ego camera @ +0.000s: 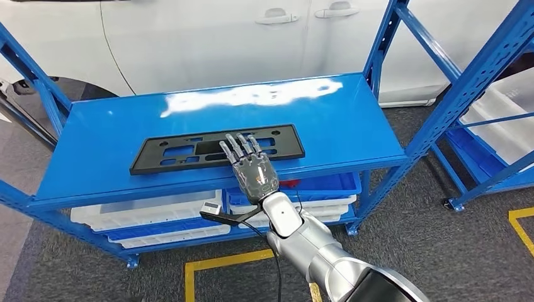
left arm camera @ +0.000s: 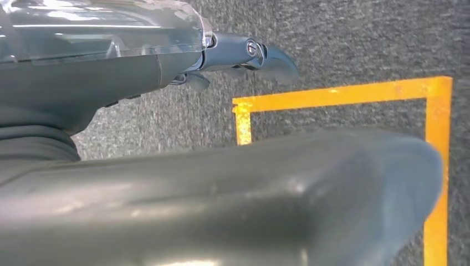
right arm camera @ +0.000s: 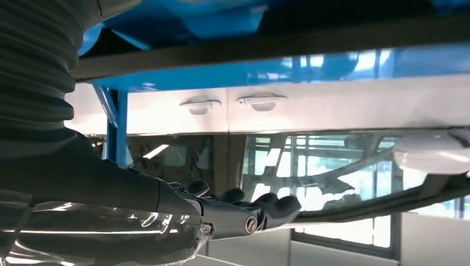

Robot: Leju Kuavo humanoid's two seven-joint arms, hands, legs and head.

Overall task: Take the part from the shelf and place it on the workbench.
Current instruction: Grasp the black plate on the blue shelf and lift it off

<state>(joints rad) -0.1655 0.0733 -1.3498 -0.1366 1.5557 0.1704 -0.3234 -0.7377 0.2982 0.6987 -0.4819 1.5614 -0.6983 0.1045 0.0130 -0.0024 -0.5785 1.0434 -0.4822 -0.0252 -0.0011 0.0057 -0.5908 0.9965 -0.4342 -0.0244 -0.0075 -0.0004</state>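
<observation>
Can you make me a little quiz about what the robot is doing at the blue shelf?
1. True or false: the black part lies flat on the top level of the blue shelf.
2. Which robot hand reaches over the part? A) left B) right
3. Fill in: behind the shelf stands a white ____.

Key
1. True.
2. B. The right robot hand stretches over the near edge of the part with its fingers spread and straight, so nothing is gripped yet. The left robot hand hangs above the grey floor by yellow tape.
3. Car.
</observation>
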